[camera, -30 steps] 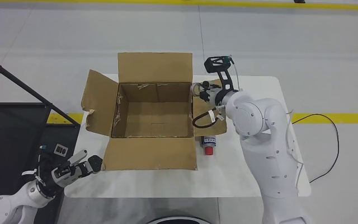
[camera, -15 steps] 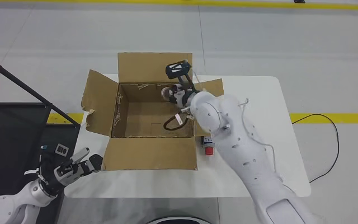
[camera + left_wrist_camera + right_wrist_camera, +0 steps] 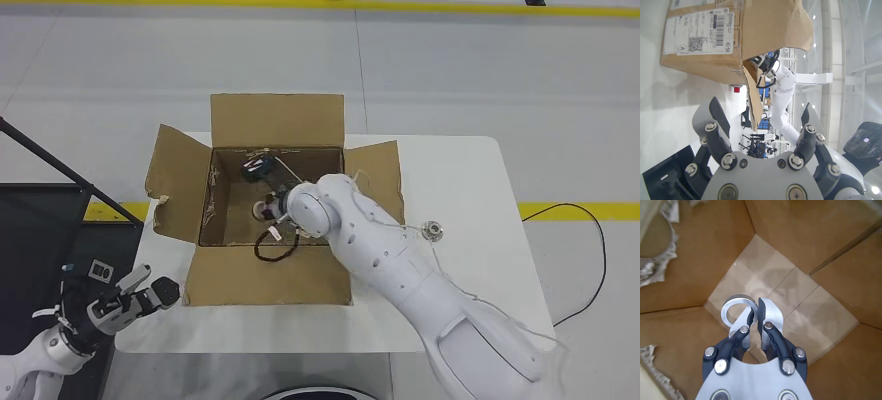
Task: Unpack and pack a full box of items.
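Leftmost, off the front-left corner of the table point(image 3: 470, 165): left gripper point(image 3: 761, 108) spread wide, gripping nothing, touching nothing. Next, on the table's left half, open cardboard box point(image 3: 270, 275), flaps folded out. Inside it, over the floor, metal ring point(image 3: 724, 313): rigid, smooth, probably slick and weighty for its bulk, hardly fragile. Best taken across the band, one pad through the hole and one outside, as now; likely to swivel if pinched loosely. Right gripper point(image 3: 755, 311) nearly closed, clamped on that band at one side, rest of the ring hanging free. Farther right, on bare table just beyond the box's right flap, another round metal part point(image 3: 432, 230), untouched.
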Action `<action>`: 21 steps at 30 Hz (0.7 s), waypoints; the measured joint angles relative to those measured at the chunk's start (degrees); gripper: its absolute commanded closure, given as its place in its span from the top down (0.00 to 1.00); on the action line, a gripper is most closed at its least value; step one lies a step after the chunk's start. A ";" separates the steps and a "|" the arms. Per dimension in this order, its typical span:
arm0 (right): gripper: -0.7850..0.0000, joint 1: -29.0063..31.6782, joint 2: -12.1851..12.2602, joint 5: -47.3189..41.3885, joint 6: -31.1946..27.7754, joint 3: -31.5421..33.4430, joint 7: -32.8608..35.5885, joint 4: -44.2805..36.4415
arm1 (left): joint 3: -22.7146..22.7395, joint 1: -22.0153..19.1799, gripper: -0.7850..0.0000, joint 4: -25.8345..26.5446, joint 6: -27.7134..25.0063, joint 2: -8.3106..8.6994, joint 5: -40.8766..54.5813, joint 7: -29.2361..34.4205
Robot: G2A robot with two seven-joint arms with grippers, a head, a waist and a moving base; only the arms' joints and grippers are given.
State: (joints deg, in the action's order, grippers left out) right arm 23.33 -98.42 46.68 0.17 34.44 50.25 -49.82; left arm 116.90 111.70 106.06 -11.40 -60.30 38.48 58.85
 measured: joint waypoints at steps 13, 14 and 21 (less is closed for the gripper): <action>0.20 -3.34 -5.09 -0.37 1.18 -3.50 -2.35 11.69 | -0.46 0.43 1.00 -0.41 -0.75 -0.28 0.11 -0.41; 0.21 -3.51 -5.37 -0.35 1.05 -3.56 -2.37 12.32 | -0.44 0.49 1.00 -0.46 -0.76 -0.30 0.14 -0.46; 0.31 -4.27 -6.66 -0.15 0.12 -3.62 -2.37 15.41 | -0.40 0.60 1.00 -1.08 -1.28 -0.44 0.42 -0.60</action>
State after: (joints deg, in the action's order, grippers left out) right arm 19.06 -105.08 46.53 0.29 30.82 47.89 -34.41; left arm 116.50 112.30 104.97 -12.68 -60.73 38.90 58.25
